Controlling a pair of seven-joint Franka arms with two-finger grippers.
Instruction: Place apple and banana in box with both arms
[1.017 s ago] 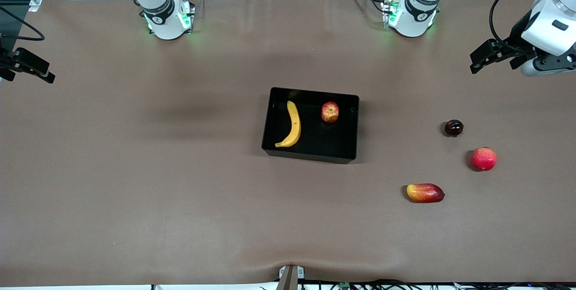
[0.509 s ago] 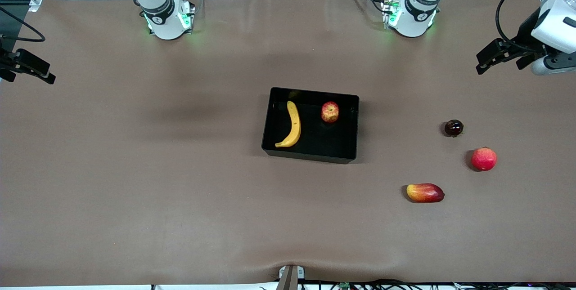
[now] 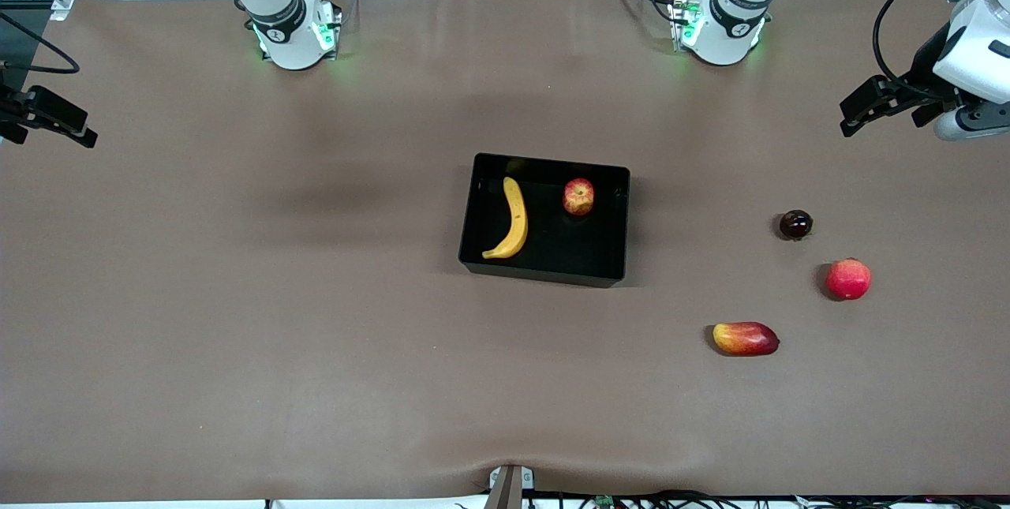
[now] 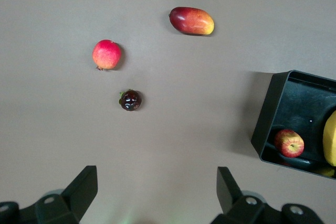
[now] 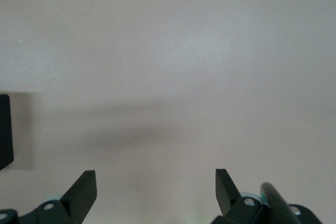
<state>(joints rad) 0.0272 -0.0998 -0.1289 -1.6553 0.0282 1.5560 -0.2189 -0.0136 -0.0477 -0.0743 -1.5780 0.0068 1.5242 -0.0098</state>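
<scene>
Since the earlier frames, only the left gripper (image 3: 868, 105) has shifted: it has drawn farther toward the left arm's end of the counter (image 3: 316, 335) and a little away from the fruit, while everything on the counter lies as it did. The box (image 3: 544, 276) sits near the middle of the counter. The banana (image 3: 513, 218) lies inside it along the wall toward the right arm's end, and the apple (image 3: 578, 196) rests inside it near the corner farthest from the front camera, toward the left arm's end; the two fruits are apart from each other. Judged from this, both placements are done and the step in hand is the retreat of the arms; the next move calls for no further grasp, only for parking clear of the box. Left gripper fingers (image 4: 84, 182) stand wide apart and empty, touching nothing, over bare counter at the left arm's end. The right gripper (image 3: 55, 122) waits over the counter's edge at the right arm's end, its fingers (image 5: 84, 184) likewise spread wide and holding nothing. Three other items remain on the counter toward the left arm's end, well apart from the box: a dark round fruit (image 3: 795, 224), a red-pink round fruit (image 3: 848, 278) and an elongated red-yellow fruit (image 3: 746, 338).
</scene>
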